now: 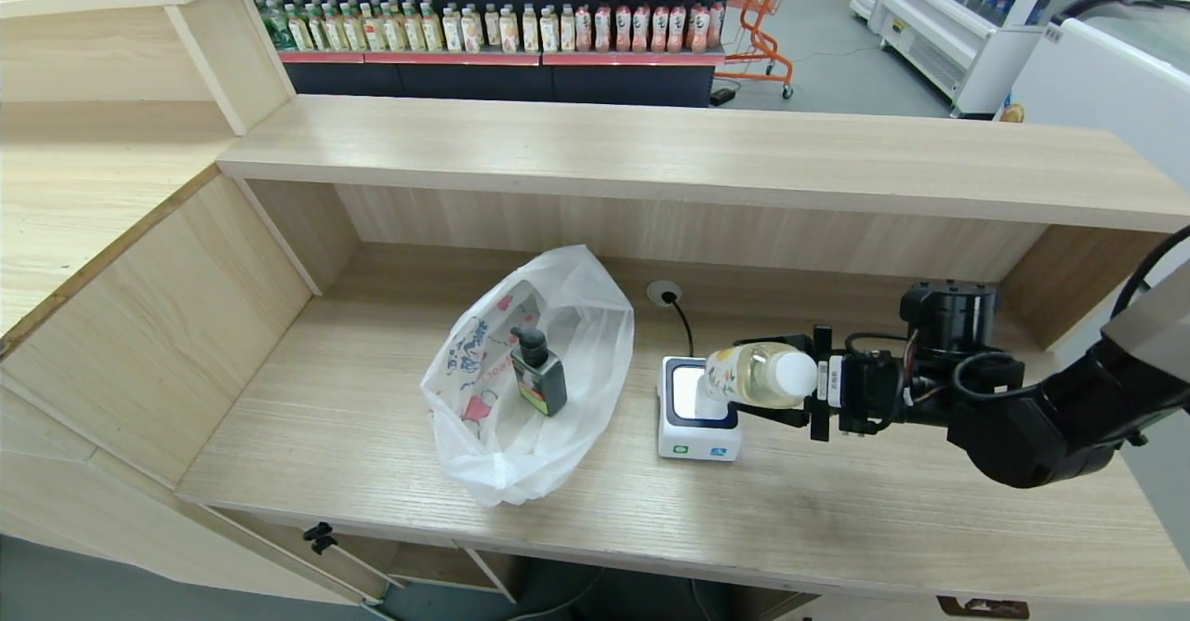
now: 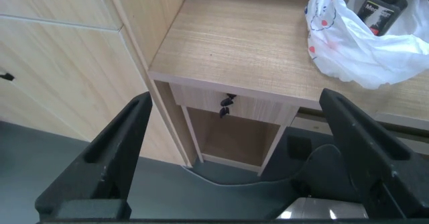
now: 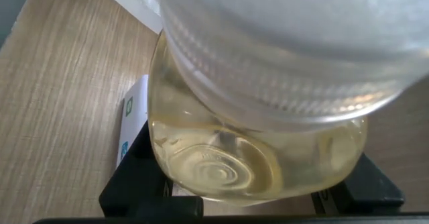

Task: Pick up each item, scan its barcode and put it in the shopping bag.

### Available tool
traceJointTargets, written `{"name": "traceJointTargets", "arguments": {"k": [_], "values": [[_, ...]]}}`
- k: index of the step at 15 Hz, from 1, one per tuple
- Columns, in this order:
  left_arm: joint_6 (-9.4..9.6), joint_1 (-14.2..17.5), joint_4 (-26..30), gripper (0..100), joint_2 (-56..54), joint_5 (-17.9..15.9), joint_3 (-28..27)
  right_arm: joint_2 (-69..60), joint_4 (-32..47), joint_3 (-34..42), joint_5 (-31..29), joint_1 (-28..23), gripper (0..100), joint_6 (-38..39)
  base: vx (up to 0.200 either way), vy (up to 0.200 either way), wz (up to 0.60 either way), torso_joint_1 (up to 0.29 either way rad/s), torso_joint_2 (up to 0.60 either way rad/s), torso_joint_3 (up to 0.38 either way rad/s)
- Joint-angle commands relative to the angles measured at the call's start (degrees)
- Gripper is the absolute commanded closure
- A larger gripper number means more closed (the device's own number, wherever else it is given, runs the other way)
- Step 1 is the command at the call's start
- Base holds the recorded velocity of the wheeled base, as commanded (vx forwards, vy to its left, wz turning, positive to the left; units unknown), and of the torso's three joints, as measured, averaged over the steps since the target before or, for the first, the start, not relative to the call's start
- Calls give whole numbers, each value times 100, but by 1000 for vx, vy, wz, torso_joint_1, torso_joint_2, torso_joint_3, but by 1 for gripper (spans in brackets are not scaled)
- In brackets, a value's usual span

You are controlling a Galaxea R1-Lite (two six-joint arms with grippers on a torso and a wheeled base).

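On the head view, the counter [image 1: 372, 435] is bounded by a raised ledge [image 1: 707, 151] at the back and a side panel [image 1: 158, 342] on the left; bare surface lies open along the front edge. The shopping bag [image 1: 483, 416] lies mouth-open left of centre with a dark pump bottle [image 1: 537, 375] inside, and the scanner [image 1: 699, 440] stands just beside it, apart from the plastic. The right gripper [image 1: 744, 377] is clamped on a pale drink bottle [image 1: 776, 375], held on its side directly over the scanner with its white cap toward the wrist. On the left wrist view, the left gripper [image 2: 234, 163] is spread wide and holds nothing. It hangs off the counter's front left corner, above a cabinet lock with keys [image 2: 226, 105], with the bag well apart. On the right wrist view, the bottle is seen close up between the dark fingers [image 3: 134, 190], and the scanner lies just past it.
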Motion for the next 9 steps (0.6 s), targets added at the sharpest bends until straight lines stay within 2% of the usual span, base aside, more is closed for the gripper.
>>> {"name": "traceJointTargets", "arguments": {"k": [1,9], "values": [[-1,7,1,0,-2,3,0,229,0,-269,50,12,100,2,0,0,0,0,0,0],[8,-1,1,0,-2,3,0,580,-238,-480,76,91,100,2,0,0,0,0,0,0]]}}
